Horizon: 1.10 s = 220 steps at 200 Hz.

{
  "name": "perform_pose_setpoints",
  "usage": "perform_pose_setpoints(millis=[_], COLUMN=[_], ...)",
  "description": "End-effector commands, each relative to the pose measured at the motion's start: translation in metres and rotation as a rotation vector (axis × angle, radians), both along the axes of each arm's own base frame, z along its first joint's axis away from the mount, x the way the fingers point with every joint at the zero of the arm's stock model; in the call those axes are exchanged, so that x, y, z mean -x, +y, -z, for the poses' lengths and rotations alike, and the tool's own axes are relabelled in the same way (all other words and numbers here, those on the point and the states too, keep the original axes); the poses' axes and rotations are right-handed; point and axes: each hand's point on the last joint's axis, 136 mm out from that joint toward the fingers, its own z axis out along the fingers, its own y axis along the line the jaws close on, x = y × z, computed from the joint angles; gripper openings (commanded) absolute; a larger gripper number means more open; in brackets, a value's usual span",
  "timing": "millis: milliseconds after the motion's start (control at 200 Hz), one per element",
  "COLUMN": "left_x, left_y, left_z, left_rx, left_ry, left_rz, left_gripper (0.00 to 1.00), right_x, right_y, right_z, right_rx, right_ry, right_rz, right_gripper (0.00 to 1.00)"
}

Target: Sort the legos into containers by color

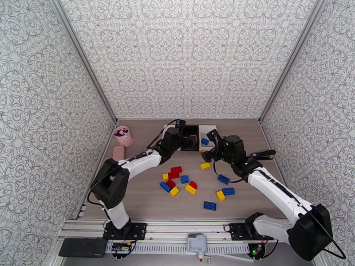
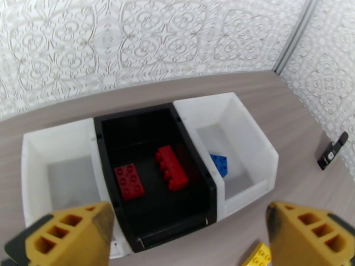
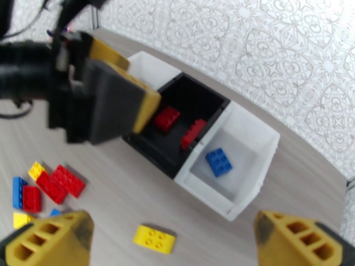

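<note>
Three containers stand in a row at the back: a white bin [image 2: 57, 165] with no bricks showing in it, a black bin [image 2: 111, 129] and another white bin [image 2: 248, 129]. Two red legos [image 2: 129, 181] [image 2: 171, 167] lie in the black bin. One blue lego [image 2: 219, 165] lies in the right white bin. My left gripper [image 2: 186, 244] hangs open over the black bin's near edge, nothing between its fingers. My right gripper [image 3: 173, 256] is open just above a loose yellow lego [image 3: 154, 239] in front of the bins. Several red, yellow and blue legos [image 1: 184, 178] lie mid-table.
A pink cup [image 1: 123, 135] and a flat pink case [image 1: 118, 152] sit at the left edge. More blue legos [image 1: 210, 205] [image 1: 228, 191] lie nearer the right arm. A small black object [image 2: 332, 151] lies on the table right of the bins. Patterned walls close in three sides.
</note>
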Motion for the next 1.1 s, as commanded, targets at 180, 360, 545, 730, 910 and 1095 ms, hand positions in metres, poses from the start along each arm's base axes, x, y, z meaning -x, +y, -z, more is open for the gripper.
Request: perform_pose_setpoints(millis=[180, 360, 545, 730, 910, 1095], left_x=[0.106, 0.175, 0.220, 0.241, 0.245, 0.245], left_y=[-0.005, -0.008, -0.011, -0.016, -0.018, -0.020], left_z=[0.008, 0.011, 0.014, 0.022, 0.026, 0.027], left_rx=[-0.109, -0.108, -0.152, -0.201, -0.217, -0.216], left_ry=[-0.099, -0.127, -0.200, -0.223, -0.242, -0.241], left_rz=[0.345, 0.586, 0.737, 0.830, 0.853, 0.862], left_gripper=[1.00, 1.00, 1.00, 1.00, 1.00, 1.00], right_x=[0.032, 0.038, 0.047, 0.052, 0.057, 0.064], right_y=[-0.039, -0.053, -0.057, -0.065, -0.074, -0.073], right_z=[0.042, 0.068, 0.097, 0.129, 0.158, 0.176], right_rx=[0.325, 0.446, 0.509, 0.588, 0.667, 0.686], right_ry=[0.188, 0.282, 0.407, 0.540, 0.645, 0.727], right_rz=[-0.059, -0.068, -0.104, -0.105, -0.109, -0.141], right_gripper=[1.00, 0.99, 1.00, 0.99, 1.00, 0.98])
